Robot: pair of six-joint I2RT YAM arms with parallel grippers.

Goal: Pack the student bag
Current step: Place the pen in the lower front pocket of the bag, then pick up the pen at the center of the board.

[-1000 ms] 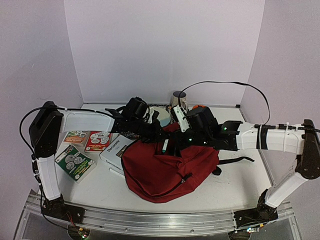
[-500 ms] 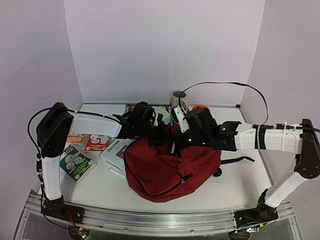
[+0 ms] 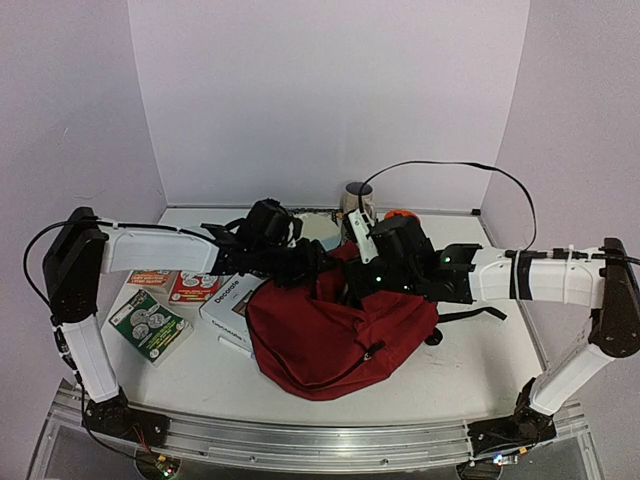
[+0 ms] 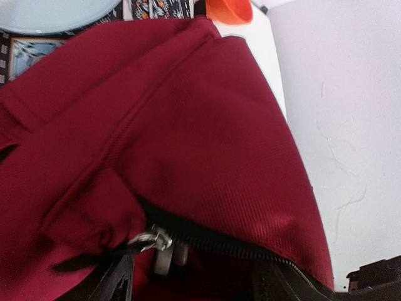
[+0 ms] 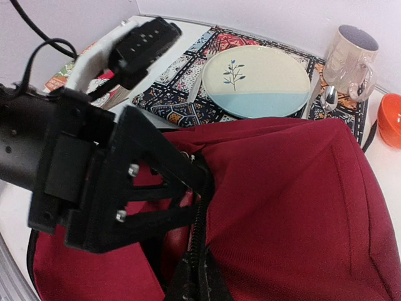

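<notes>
At the open mouth of the student bag [image 3: 335,335], the left gripper [image 4: 195,283] has its two dark fingers [image 4: 116,282] spread apart, one on each side of the black zipper track, and clamps nothing. A silver zipper pull [image 4: 152,241] hangs on the track between them, just above the dark interior.

Facing it from the other side, the right gripper [image 5: 194,279] is pinched together on the bag's zippered rim, the black zipper strip running straight down into its fingertips. That edge of the red fabric is raised off the rest of the bag.

The bag itself lies slumped in the middle of the white table [image 3: 470,370], between the two arms, its opening toward the back wall and its black straps trailing out to the right.

Just behind the bag lies a patterned placemat [image 5: 182,88] bearing a cream-and-pale-blue plate [image 5: 257,81] with a sprig motif. A spoon [image 5: 328,98] rests beside the plate, a beige mug [image 5: 351,55] stands upright past it, and an orange bowl [image 5: 390,120] sits to the right.

Left of the bag lie a white box [image 3: 228,300], touching or nearly touching its side, a red booklet [image 3: 196,283] and a green booklet [image 3: 148,323].
</notes>
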